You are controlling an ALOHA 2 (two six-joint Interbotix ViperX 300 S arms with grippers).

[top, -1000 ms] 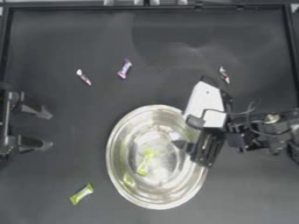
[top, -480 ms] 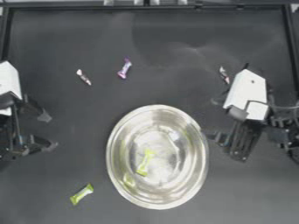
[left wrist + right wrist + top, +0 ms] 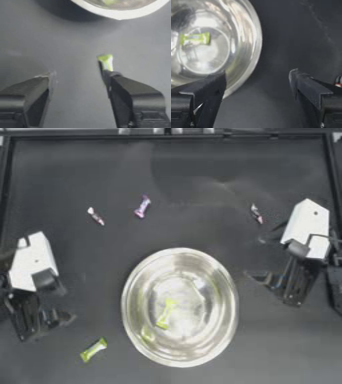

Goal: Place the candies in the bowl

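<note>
Top view, bowl as ref. Silver bowl (image 3: 180, 306) sits on the dark table (image 3: 200, 188), slightly below centre. One yellow-green candy (image 3: 165, 313) lies inside the bowl, near the middle of its floor; right wrist view shows the same candy (image 3: 195, 39) on the shiny bottom.

Second yellow-green candy (image 3: 93, 349) lies on the table outside the bowl, off its lower-left rim, near but not touching. Purple-pink candy (image 3: 141, 206) lies well above the bowl, towards its left side. White-and-red candy (image 3: 95, 216) lies just left of the purple-pink one, apart from it. Another white-and-red candy (image 3: 256, 213) lies above and right of the bowl.

Left gripper (image 3: 35, 320) hangs left of the bowl, well apart from it; jaws spread wide, nothing between them. In the left wrist view the outside yellow-green candy (image 3: 106, 61) shows just past one jaw tip, w/ the bowl rim (image 3: 120, 15) farther off.

Right gripper (image 3: 287, 289) hangs right of the bowl, clear of the rim; jaws spread wide, holding nothing. Right wrist view: bowl wall (image 3: 246, 50) beside one jaw, bare table between the jaws.
</note>
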